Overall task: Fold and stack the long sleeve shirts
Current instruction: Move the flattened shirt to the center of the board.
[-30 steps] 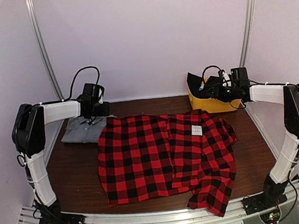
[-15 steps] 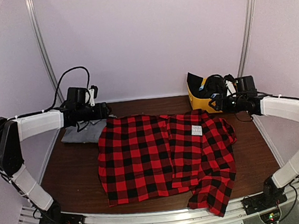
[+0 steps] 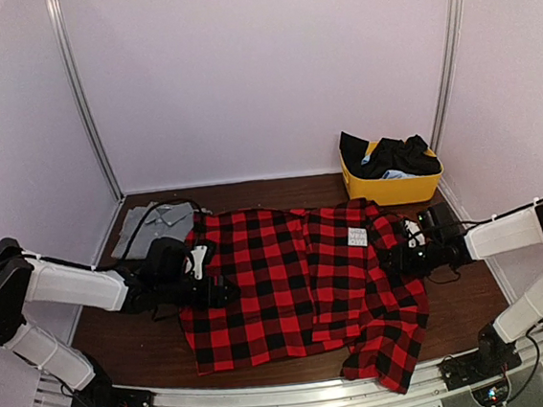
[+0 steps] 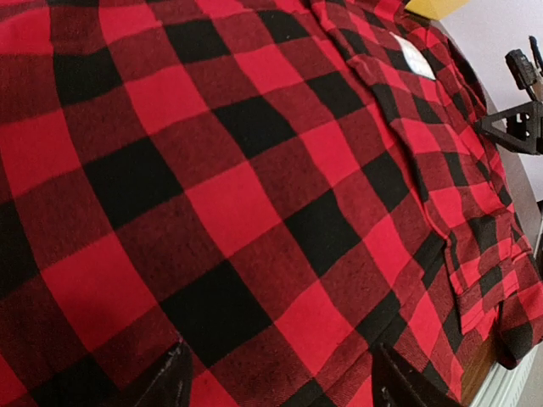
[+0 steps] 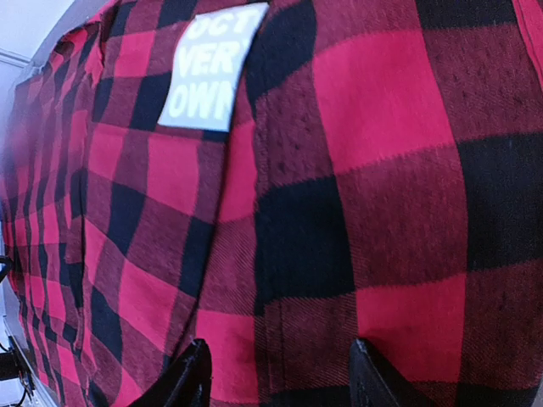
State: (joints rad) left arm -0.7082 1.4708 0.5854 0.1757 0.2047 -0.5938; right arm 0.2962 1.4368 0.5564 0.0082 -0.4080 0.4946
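Sprawling across the middle of the brown table (image 3: 468, 290) is the red-and-black check flannel shirt (image 3: 280, 289), mostly flat, big squares sharp in both wrist views. Its right part lies doubled over in overlapping layers, the white neck label (image 3: 356, 237) faces up near the far edge, and one lower corner hangs over the near rim of the table. The grey shirt (image 3: 151, 222) lies in the far left corner, right against the flannel's far-left corner (whether it is tucked under the check cloth, I cannot tell). The yellow bin (image 3: 391, 191) stands at the far right with dark cloth in it.

Now the arms: both are low, forearms stretched almost level over the table. The left gripper (image 3: 224, 290) is at the flannel's left edge, pointing right. Its fingers (image 4: 170, 386) stand wide apart just above the cloth, nothing pinched between them. Opposite, the right gripper (image 3: 394, 261) is over the flannel's right side, pointing left, and its fingers (image 5: 193, 377) are parted too, with flat check fabric showing between them and no fold caught.
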